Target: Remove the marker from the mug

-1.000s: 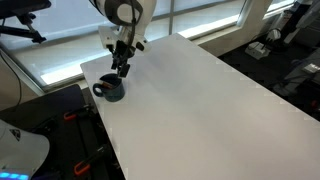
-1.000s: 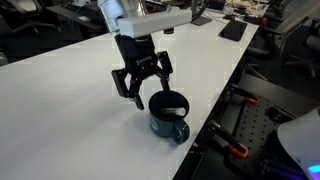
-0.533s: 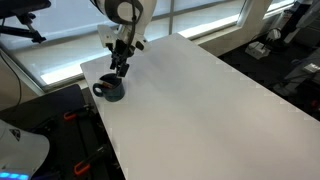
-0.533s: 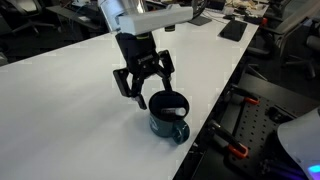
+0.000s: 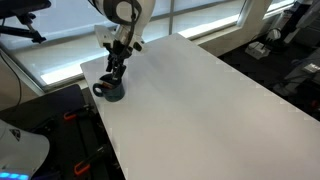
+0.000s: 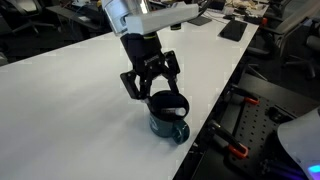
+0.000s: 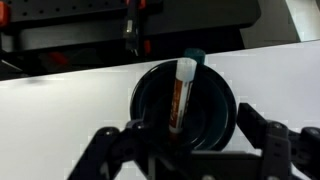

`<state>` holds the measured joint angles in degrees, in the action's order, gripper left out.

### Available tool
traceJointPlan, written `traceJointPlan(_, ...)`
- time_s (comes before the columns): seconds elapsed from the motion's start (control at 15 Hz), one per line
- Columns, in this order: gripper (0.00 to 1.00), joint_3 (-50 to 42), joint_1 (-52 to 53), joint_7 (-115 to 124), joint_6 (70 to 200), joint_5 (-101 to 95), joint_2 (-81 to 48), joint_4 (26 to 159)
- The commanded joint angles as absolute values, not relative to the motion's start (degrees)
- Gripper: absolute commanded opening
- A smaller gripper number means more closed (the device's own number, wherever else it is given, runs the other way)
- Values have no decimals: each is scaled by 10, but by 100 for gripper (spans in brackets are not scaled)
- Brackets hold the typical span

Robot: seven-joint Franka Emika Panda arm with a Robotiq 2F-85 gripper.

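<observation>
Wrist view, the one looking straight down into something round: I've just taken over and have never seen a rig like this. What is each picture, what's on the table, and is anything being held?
The machine is a single robot arm ending in a two-fingered gripper. Two of the pictures come from cameras standing away from the robot. They show the same white table from different places. The third comes from a camera on the robot's wrist, looking down past the gripper's fingers, which show along its bottom edge.

The round thing is a dark mug, which in both exterior views stands near the table's edge. Inside it lies the marker, slanted, with its white end up against the rim. I see nothing else near it on the table, only a flat black object and some clutter at the far end.

The gripper hovers just above the mug with its jaws spread wide. It is holding nothing.
</observation>
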<state>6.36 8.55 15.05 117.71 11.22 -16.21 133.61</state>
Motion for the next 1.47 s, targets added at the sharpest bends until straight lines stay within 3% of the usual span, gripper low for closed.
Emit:
traceJointPlan(0.0,84,64,90,149,1176,101,-149,1355)
traceJointPlan(0.4,80,64,92,146,1188,79,-167,1369)
traceJointPlan(0.47,58,64,93,147,1189,76,-169,1370)
traceJointPlan(0.6,54,64,94,146,1189,69,-171,1370)
traceJointPlan(1.07,1,61,95,153,1183,57,-190,1367)
traceJointPlan(1.4,5,61,95,154,1181,57,-188,1365)
